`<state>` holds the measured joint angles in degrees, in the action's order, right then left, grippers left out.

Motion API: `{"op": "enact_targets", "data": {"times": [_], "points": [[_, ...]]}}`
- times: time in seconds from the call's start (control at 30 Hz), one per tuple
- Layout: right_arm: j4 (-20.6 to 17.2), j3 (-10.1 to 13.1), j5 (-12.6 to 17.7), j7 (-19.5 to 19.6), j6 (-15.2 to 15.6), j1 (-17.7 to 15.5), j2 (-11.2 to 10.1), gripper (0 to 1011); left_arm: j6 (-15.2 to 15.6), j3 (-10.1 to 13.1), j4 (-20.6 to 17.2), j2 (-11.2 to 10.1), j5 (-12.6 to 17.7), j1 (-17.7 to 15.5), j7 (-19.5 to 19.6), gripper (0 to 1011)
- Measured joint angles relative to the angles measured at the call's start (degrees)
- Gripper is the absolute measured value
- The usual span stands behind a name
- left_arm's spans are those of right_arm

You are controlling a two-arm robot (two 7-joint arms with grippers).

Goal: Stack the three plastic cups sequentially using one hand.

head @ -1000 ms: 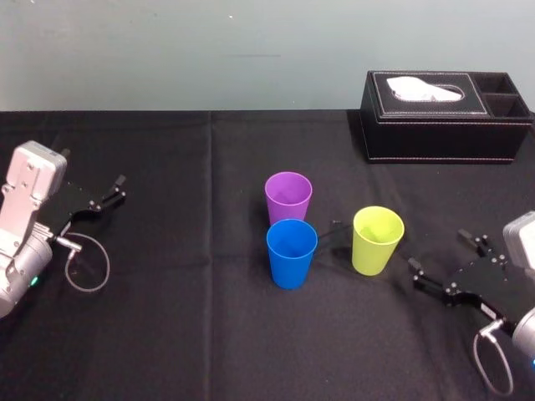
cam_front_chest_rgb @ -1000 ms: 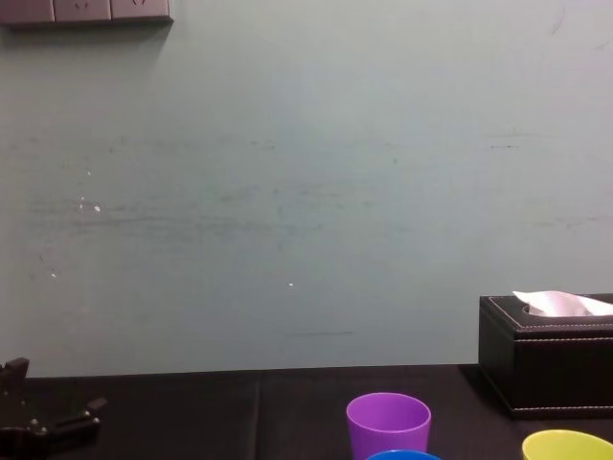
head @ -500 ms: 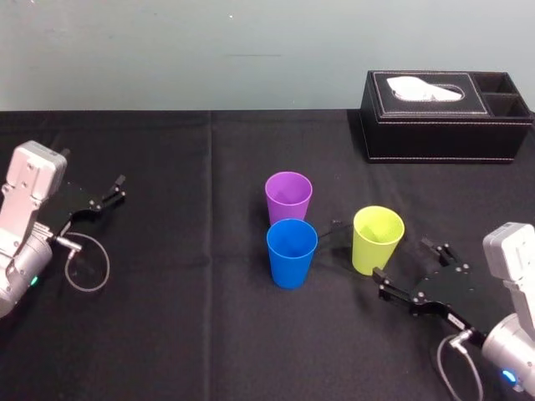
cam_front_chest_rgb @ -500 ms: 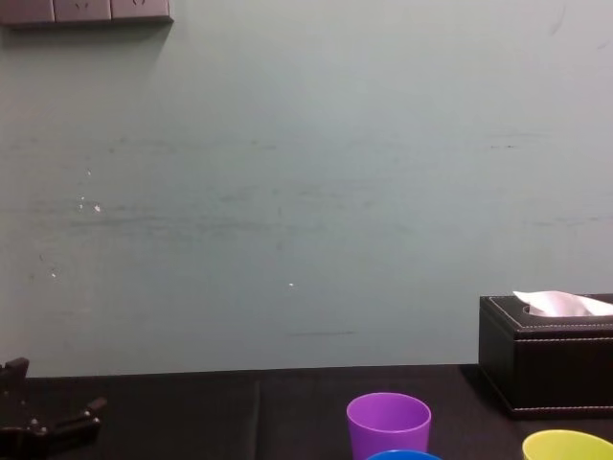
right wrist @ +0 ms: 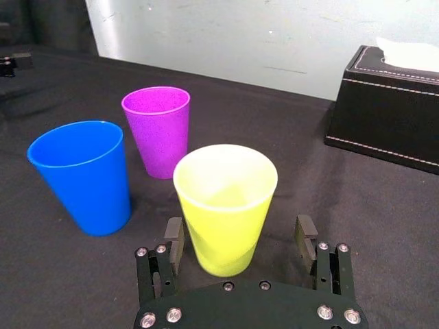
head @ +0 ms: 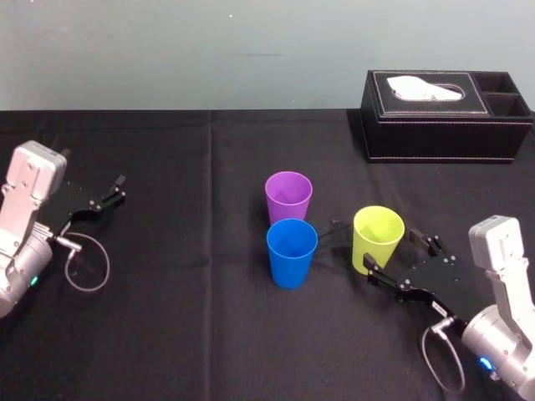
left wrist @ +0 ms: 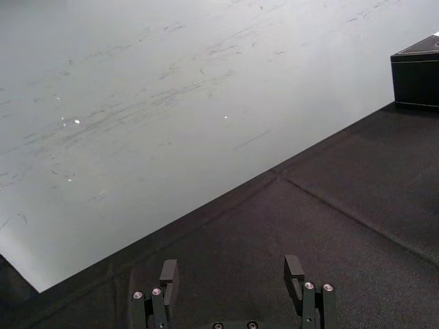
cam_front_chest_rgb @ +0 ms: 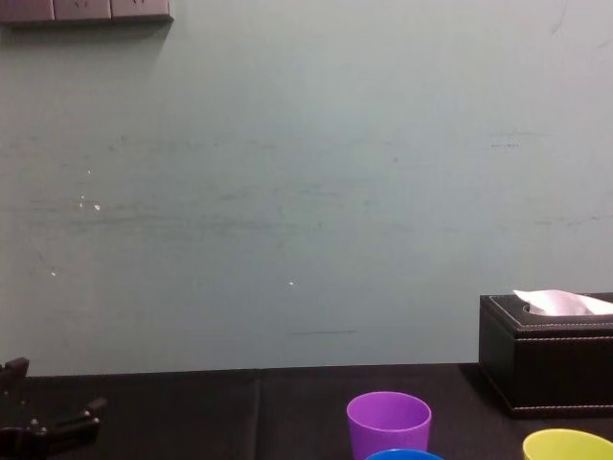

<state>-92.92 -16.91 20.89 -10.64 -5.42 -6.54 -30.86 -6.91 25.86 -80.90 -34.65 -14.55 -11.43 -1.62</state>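
Three plastic cups stand upright mid-table. The purple cup (head: 288,197) is farthest back, with the blue cup (head: 292,252) just in front of it. To their right stands the yellow-green cup (head: 377,240). My right gripper (head: 392,256) is open at table height, one finger on each side of the yellow-green cup's lower part. In the right wrist view the yellow-green cup (right wrist: 226,205) sits between the fingers (right wrist: 174,241) with a gap on each side, the blue cup (right wrist: 84,175) and the purple cup (right wrist: 158,130) beyond it. My left gripper (head: 114,190) rests open at the far left.
A black tissue box (head: 443,115) stands at the back right, also seen as the tissue box (cam_front_chest_rgb: 546,355) in the chest view. The black cloth reaches a grey-green wall behind. A cable loop (head: 88,266) hangs by the left wrist.
My right gripper has moved to the left, from the table's right edge to straddling the yellow-green cup. The cups and the left arm have not moved.
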Motion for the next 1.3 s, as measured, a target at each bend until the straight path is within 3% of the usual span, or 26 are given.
{"op": "enact_targets", "data": {"times": [0.5,1.3], "points": [[3.88,0.26,-1.85,-2.11,-1.25,2.75,3.82,1003,0.0,0.0,0.0,0.0,0.0,0.0,0.0,1011],[4.88,2.53,-3.59,-4.2,-0.3,4.29,7.98,1003,0.0,0.0,0.0,0.0,0.0,0.0,0.0,1011]]}}
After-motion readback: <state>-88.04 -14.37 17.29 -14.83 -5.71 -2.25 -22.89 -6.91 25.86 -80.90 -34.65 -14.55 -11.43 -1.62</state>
